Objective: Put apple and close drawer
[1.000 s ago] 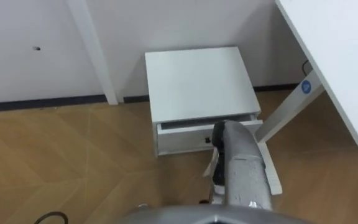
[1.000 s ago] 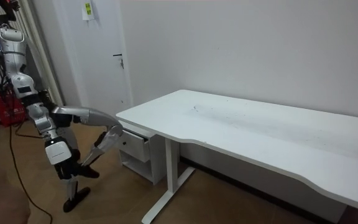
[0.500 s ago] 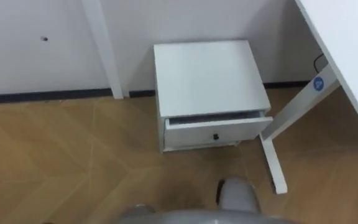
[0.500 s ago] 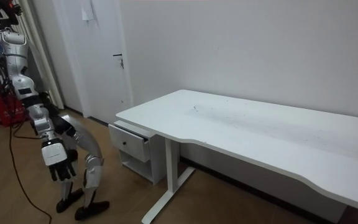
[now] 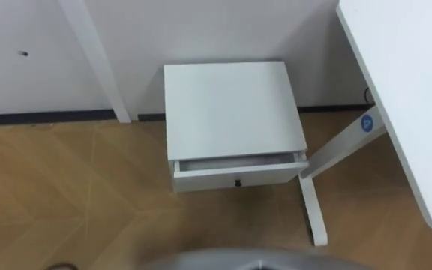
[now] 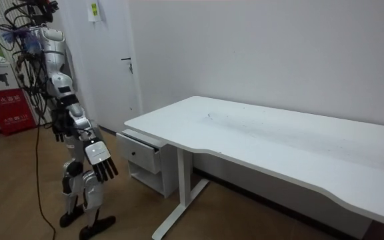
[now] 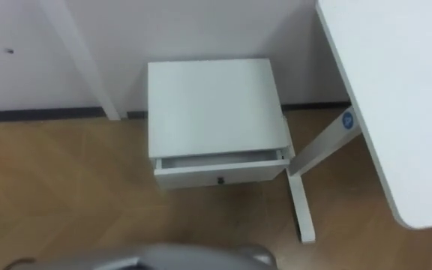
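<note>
the room view gives me my own hands, hanging at my sides as i stand upright on the wooden floor [image 6: 19,173] facing the drawer [image 6: 139,152]. my left hand [image 6: 59,125] is toward the room view's left, small and dark against my body, its fingers loose and pointing down as far as i can make out. my right hand [image 6: 101,163] is nearer the drawer, fingers straight and spread, holding nothing. a red sign [image 6: 9,110] stands behind me.

looking down from my head, a white upright trim [image 5: 94,60] at the left runs down the wall to a dark baseboard [image 5: 43,116]. next comes the bedside cabinet [image 5: 231,109] with its flat white top. its drawer is pulled out a little, not shut, with a small dark knob [image 5: 237,183] on the front. the opening is a narrow grey strip, so i cannot tell what lies inside or where the apple is. just right of the cabinet slants a desk leg [image 5: 340,142] with a round blue sticker [image 5: 367,124]. the white desk [image 5: 411,90] is cut off by the right edge and covers the floor beneath it.
</note>
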Tool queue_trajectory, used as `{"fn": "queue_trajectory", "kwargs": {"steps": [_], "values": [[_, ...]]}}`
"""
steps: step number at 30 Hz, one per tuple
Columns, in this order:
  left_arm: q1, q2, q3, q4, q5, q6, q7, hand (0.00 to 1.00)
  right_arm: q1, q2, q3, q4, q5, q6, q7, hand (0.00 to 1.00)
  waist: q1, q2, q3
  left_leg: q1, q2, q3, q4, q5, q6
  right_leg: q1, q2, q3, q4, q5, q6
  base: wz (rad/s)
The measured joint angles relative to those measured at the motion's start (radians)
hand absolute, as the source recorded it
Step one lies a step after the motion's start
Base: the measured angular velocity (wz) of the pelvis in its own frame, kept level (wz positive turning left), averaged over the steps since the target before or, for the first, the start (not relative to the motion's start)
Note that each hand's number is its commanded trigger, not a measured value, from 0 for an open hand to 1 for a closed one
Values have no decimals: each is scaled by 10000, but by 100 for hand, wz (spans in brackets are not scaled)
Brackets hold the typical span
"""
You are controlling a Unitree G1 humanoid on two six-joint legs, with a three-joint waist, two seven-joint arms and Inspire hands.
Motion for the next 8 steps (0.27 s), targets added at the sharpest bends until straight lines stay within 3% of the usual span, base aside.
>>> {"fn": "queue_trajectory", "kwargs": {"steps": [5, 6, 7, 8], "values": [[-13, -20, 38, 9, 3, -7, -11, 0, -42, 63, 192, 354, -461, 41, 250, 0, -16, 55, -3, 284, 80, -824, -158, 88, -67, 174, 131, -150, 200, -48, -226, 7], [-19, -23, 30, 10, 3, 0, -14, 0, -44, 73, 358, 346, -490, 44, 334, 0, -13, 60, 154, 278, 151, -1029, 307, 100, -68, 13, 9, -260, 919, -75, -418, 4], [-12, -33, 5, 17, 2, 2, -16, 0, -39, 72, 525, 336, -487, 44, 358, 0, -19, 66, 246, 178, 243, -1033, 820, 101, -69, -160, -77, -297, 1480, -55, -502, -3], [3, -69, -2, 22, 34, -5, -35, 0, 25, 88, 675, 340, -497, 58, 450, 0, -87, 69, 317, -161, 455, -1068, 1893, 95, -89, -380, 175, -193, 1339, -226, -756, -5]]}}
